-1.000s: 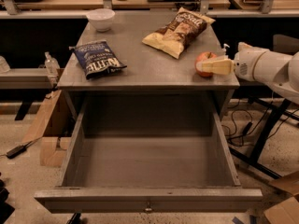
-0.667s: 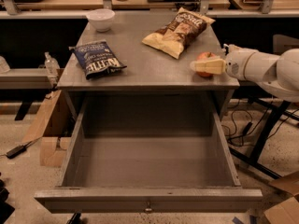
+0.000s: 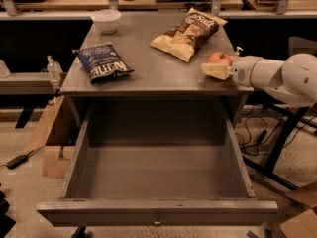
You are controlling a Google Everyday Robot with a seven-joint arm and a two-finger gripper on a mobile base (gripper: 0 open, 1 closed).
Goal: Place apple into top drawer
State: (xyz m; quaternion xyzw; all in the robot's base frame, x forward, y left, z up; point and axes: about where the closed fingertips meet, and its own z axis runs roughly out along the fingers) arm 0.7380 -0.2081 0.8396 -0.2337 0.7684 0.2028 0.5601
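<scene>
The top drawer (image 3: 158, 168) is standing pulled fully out under the table (image 3: 148, 76), and its grey inside is showing nothing in it. I think it is waiting open like this so that the fruit can go straight down into it. The white arm (image 3: 277, 76) is reaching in from the right side at the height of the table top, low and almost level, which in my judgement is suiting a side grasp.

2 chip bags are lying flat on the top, a brown one (image 3: 190, 31) at the back right and a blue one (image 3: 103, 63) at the left. A white bowl (image 3: 106, 20) is sitting at the back left corner. All 3 are well apart from the work.

The gripper (image 3: 217, 70) is resting at the front right part of the table, touching or just beside the apple (image 3: 220, 58). Its cream tip is covering the lower part of the fruit. I cannot tell how far the claw is open, nor if it is really holding the apple.

Compared with 1 second ago, the gripper is now a little more to the left, closer over the apple. The apple is staying at almost the same spot. The drawer, bags and bowl are not moving.
</scene>
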